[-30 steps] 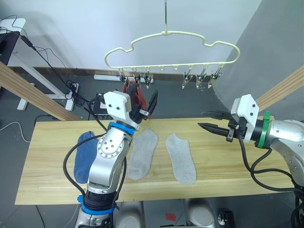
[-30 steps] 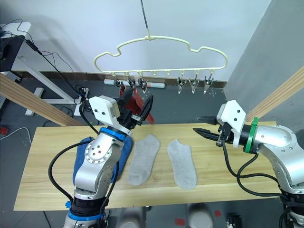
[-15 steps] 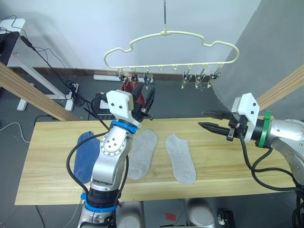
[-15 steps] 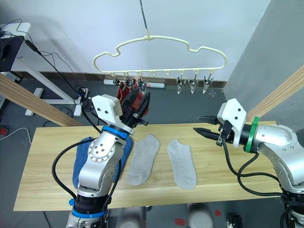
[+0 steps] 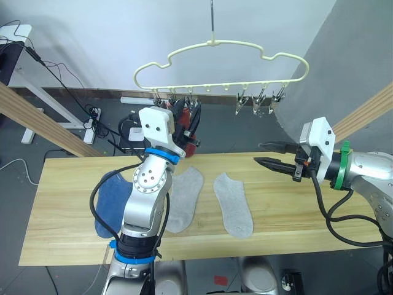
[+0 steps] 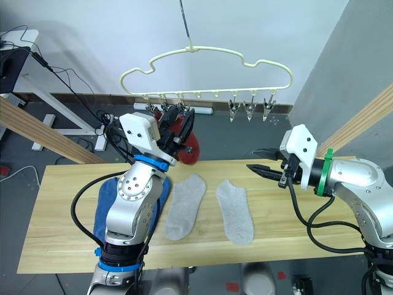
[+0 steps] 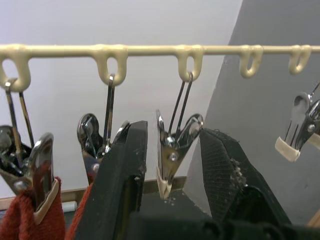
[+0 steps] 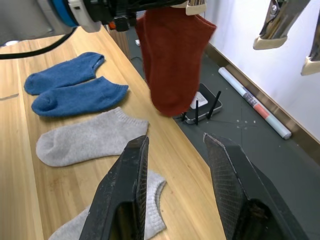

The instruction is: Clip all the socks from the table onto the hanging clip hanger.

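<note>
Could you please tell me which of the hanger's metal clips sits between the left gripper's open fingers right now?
The third clip from the hanger's left end, empty, beside two clips holding rust-red socks.

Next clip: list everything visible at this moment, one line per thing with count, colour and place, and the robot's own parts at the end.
clip hanger: one, pale yellow, hanging above the table's far edge, six metal clips along its lower bar.
rust red socks: rust red, hanging from clips at the hanger's left end; the count is unclear behind the left arm.
blue socks: two, blue, lying side by side on the table's left part.
grey socks: two, light grey, flat at the table's middle.
table: one, light wooden planks.
cables and power strip: dark, on the floor behind the table, left.
left gripper: black fingers, open, raised around the third clip from the left.
right gripper: black fingers, open, above the table's right part, holding nothing.
</note>
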Action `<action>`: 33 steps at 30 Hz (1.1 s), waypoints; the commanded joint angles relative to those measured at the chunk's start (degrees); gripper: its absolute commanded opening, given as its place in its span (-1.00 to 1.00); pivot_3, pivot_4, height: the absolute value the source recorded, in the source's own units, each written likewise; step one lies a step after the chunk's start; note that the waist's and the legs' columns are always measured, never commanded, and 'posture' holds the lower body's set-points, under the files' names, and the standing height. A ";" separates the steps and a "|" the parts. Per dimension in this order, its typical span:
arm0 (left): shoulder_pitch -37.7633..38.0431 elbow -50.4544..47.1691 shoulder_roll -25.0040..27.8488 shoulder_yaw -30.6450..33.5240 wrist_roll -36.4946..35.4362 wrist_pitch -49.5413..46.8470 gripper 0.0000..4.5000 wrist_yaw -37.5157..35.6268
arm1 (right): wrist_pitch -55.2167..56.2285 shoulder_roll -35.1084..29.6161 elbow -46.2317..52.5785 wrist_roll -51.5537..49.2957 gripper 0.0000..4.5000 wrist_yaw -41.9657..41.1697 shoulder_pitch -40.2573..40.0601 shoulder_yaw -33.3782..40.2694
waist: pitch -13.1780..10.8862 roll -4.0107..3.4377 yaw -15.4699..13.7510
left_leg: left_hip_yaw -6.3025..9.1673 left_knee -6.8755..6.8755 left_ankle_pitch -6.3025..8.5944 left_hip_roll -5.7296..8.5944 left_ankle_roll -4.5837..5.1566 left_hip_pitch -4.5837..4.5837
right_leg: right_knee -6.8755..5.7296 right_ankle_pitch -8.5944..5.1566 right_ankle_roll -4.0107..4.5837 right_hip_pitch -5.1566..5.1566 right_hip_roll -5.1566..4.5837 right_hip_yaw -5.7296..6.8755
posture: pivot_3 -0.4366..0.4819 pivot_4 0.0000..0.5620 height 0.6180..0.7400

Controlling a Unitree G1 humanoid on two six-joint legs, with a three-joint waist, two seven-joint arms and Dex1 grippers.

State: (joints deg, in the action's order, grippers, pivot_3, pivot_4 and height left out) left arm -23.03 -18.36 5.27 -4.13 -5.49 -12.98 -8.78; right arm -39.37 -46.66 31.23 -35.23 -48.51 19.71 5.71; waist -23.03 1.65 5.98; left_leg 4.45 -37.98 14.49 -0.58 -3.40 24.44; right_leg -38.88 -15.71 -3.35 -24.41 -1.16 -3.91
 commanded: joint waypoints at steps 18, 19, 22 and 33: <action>-0.75 -2.84 -1.54 -0.91 3.26 0.91 -0.20 2.86 | -1.49 -0.77 2.27 -5.32 -0.19 0.11 1.74 1.80 | 0.00 0.00 0.30 | 0.01 -0.02 0.00 -0.01 0.00 0.00 | -0.03 0.00 0.00 0.00 0.00 0.01 | -0.60 0.42 1.00; -0.66 -2.83 -1.60 -0.93 3.30 0.89 -0.20 2.85 | -1.54 -0.83 2.30 -5.35 -0.19 0.09 1.67 1.79 | 0.00 0.00 0.30 | 0.01 -0.02 0.00 -0.01 0.00 0.00 | -0.03 0.00 0.00 0.00 0.00 0.01 | -0.60 0.42 1.00; -0.58 -2.77 -1.56 -0.89 3.51 1.05 -0.36 2.98 | -1.61 -0.89 2.33 -5.44 -0.19 0.01 1.57 1.80 | 0.00 0.00 0.31 | 0.01 -0.02 0.00 -0.01 0.01 0.00 | -0.05 0.00 0.00 0.00 0.00 0.01 | -0.60 0.42 1.00; 0.02 -3.33 -1.20 -0.94 3.68 1.26 -0.90 2.83 | -2.32 -1.41 3.79 -3.69 -0.19 1.72 -1.96 1.32 | 0.01 0.01 0.30 | 0.02 -0.04 0.00 -0.01 0.01 0.00 | -0.06 0.00 0.00 0.00 0.00 0.02 | -0.60 0.41 1.00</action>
State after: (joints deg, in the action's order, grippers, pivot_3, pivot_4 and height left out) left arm -23.61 -18.22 4.21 -4.68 -2.17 -12.46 -5.79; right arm -41.41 -47.20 32.49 -39.37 -47.87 19.22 6.12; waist -23.03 1.65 6.27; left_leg 4.47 -38.02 14.48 -0.60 -3.40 24.44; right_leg -38.93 -15.70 -3.34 -24.40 -1.16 -3.88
